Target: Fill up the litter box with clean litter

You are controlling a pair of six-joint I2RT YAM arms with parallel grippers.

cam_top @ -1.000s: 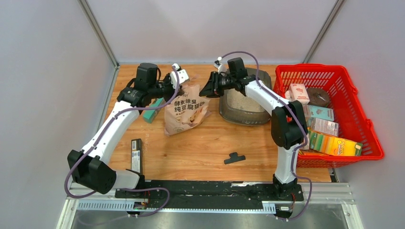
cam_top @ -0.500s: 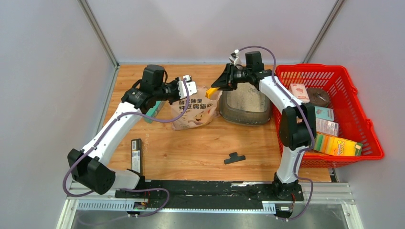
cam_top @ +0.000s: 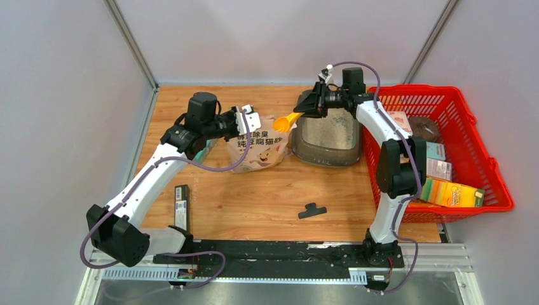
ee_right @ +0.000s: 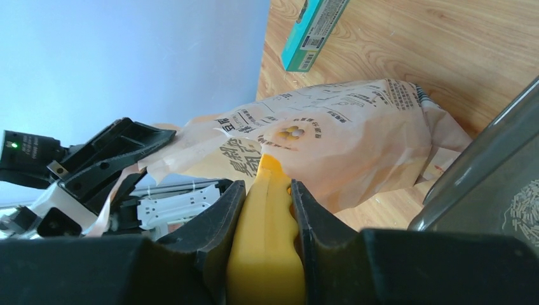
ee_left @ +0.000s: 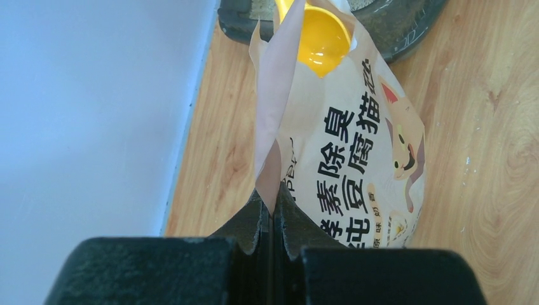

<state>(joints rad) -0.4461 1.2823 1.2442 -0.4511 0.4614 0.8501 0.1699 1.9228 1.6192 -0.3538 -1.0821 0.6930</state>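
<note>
The litter box (cam_top: 304,151), a dark grey tray, stands at the back centre with pale clean litter (cam_top: 330,130) in it. To its left the printed bag (cam_top: 257,151) stands upright. My left gripper (cam_top: 250,119) is shut on the bag's top edge (ee_left: 274,159) and holds the mouth up. Shut on the handle of a yellow scoop (cam_top: 286,122), my right gripper (cam_top: 313,107) hovers over the box's left end. The scoop bowl (ee_left: 321,38) sits at the bag's mouth and looks empty. In the right wrist view the handle (ee_right: 267,241) fills the jaws, with the box wall (ee_right: 483,171) at right.
A red mesh basket (cam_top: 445,90) with several boxes stands at the right. A teal box (cam_top: 204,151) lies under the left arm. A flat black bar (cam_top: 181,206) and a small black T-piece (cam_top: 311,210) lie on the near part of the table.
The right gripper moved right and back with the scoop, whose bowl has come into view at the bag's mouth. The left gripper stayed about where it was, still holding the bag.
</note>
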